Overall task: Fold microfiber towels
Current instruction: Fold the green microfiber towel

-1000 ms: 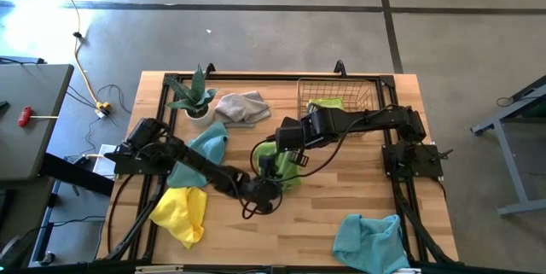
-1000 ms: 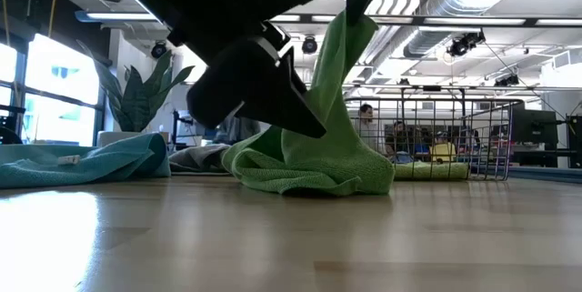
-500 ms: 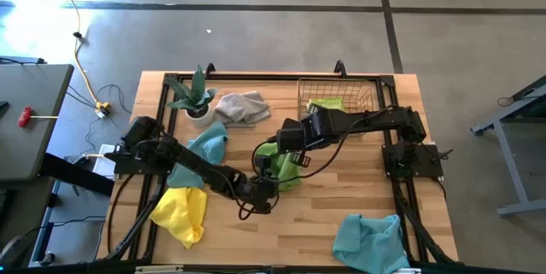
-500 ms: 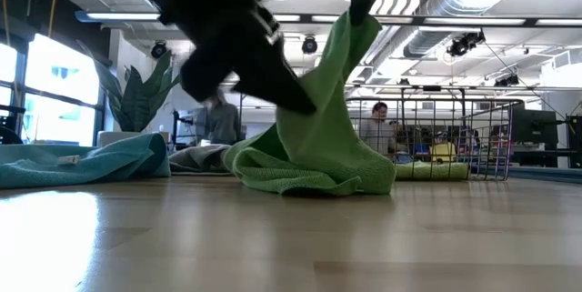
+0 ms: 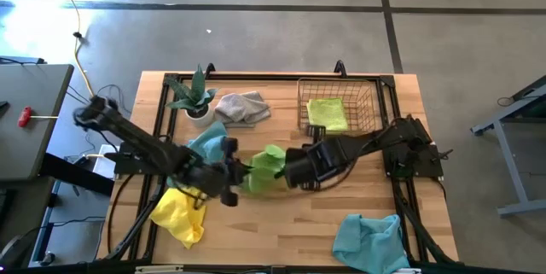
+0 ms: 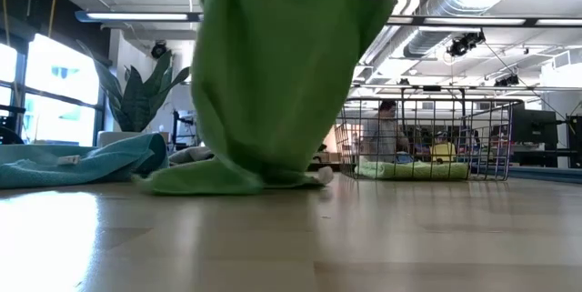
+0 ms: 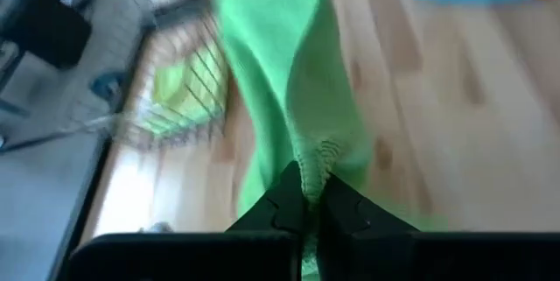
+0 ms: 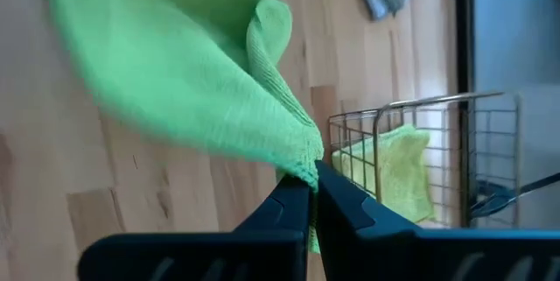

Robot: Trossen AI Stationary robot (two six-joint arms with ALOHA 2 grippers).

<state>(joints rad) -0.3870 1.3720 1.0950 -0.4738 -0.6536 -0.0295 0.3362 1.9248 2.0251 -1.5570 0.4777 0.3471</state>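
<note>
Mid-frame in the high view, a lime green towel (image 5: 263, 167) strung between two closed pincers: left gripper (image 5: 234, 174) pinching one edge from the picture's left, right gripper (image 5: 288, 170) pinching the opposite edge from the right. Clear in both wrist views, each pair of dark fingers clamped tight on a bunched bit of hem. In the low view, hanging as a broad curtain from the top of the frame, lower hem trailing on the wooden table (image 5: 281, 223) at centre-left. Looks light, limp and thoroughly soft; likely to sag, crease and twist unless kept taut. Napped surface probably grippy rather than slippery, nothing fragile. Best taken at corners or along a hem, not mid-cloth. Elsewhere: second green towel in the wire basket (image 5: 373, 91) at upper right, grey towel (image 5: 242, 106) upper centre-left, yellow towel (image 5: 181, 212) lower left, blue towel (image 5: 368, 241) lower right, another blue towel (image 5: 207, 145) beside the left arm.
</note>
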